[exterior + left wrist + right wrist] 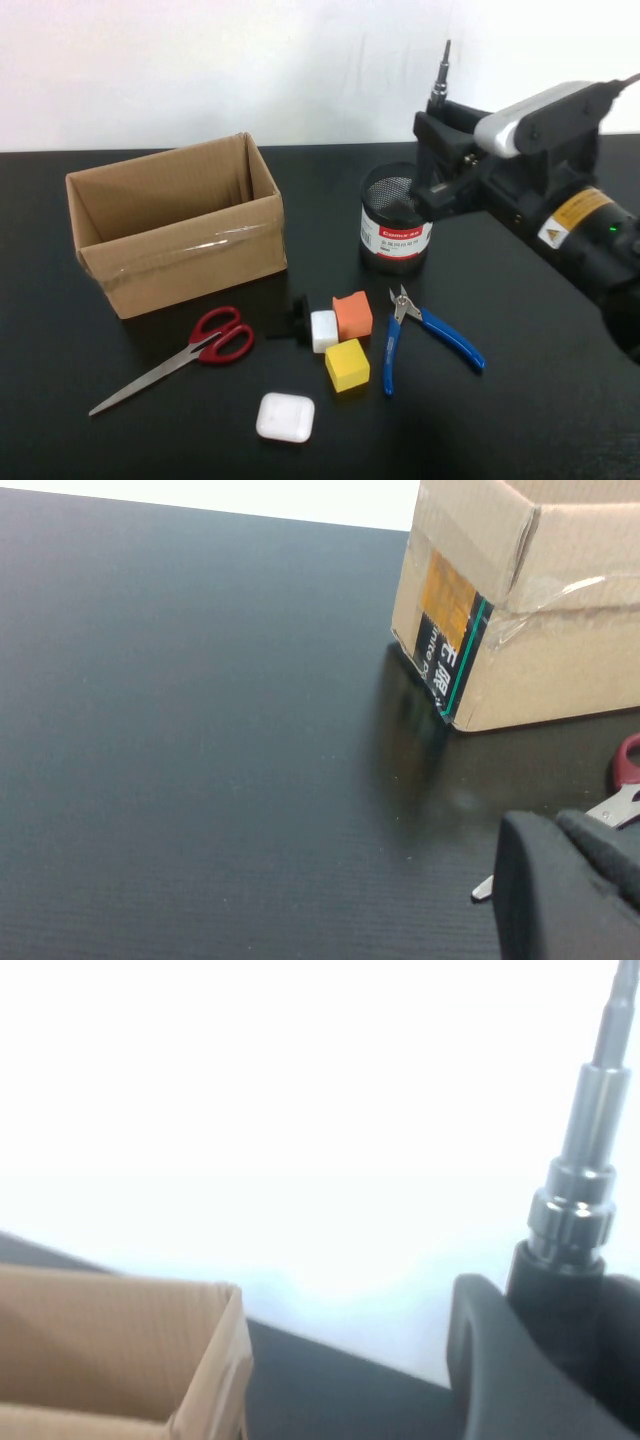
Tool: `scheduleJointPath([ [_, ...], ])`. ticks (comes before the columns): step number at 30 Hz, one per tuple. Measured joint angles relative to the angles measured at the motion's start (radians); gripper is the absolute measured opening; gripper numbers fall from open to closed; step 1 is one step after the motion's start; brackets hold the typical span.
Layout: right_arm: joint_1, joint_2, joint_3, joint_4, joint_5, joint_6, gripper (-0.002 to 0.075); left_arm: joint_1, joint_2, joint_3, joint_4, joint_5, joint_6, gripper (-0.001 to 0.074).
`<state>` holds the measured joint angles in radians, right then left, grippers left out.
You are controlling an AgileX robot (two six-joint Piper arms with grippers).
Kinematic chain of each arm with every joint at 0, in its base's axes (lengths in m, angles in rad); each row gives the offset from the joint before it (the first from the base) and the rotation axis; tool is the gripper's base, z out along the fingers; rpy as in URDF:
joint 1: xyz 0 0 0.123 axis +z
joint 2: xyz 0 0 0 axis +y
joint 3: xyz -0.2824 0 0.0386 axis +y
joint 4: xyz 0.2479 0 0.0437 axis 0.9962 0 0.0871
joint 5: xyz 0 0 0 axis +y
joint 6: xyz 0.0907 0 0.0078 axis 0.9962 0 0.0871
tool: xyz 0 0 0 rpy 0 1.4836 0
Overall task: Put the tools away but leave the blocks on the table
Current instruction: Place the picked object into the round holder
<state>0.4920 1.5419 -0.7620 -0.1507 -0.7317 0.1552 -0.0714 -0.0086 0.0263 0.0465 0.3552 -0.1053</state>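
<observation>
R gripper (437,150) over mesh cup (395,233); jaws grasping screwdriver (440,75) | L gripper (570,890) parked; jaws clenched

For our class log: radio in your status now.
Right gripper over mesh cup, jaws shut on screwdriver. Left gripper shut, parked near scissors. Pliers remain beside blocks.

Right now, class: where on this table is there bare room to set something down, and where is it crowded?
Bare: left of the cardboard box, and right of the pliers. Crowded: from the scissors past the blocks to the pliers. The right gripper holds the screwdriver over the mesh cup; the left gripper idles.
</observation>
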Motion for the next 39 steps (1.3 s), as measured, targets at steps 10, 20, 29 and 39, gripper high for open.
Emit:
scheduleJointPath([
  [10, 0.0, 0.177, -0.024, 0.13, -0.171, -0.019, 0.0132, 0.0, 0.0, 0.0, 0.0, 0.0, 0.0, -0.0004],
  [20, 0.0, 0.254, -0.071, 0.083, -0.179, -0.121, 0.0132, 0.0, 0.0, 0.0, 0.0, 0.0, 0.0, -0.0004],
  [29, 0.0, 0.329, -0.083, 0.084, -0.266, -0.194, 0.0132, 0.0, 0.0, 0.0, 0.0, 0.0, 0.0, -0.0004],
  [39, 0.0, 0.34, -0.083, 0.092, -0.276, -0.201, 0.0132, 0.0, 0.0, 0.0, 0.0, 0.0, 0.0, -0.0004],
])
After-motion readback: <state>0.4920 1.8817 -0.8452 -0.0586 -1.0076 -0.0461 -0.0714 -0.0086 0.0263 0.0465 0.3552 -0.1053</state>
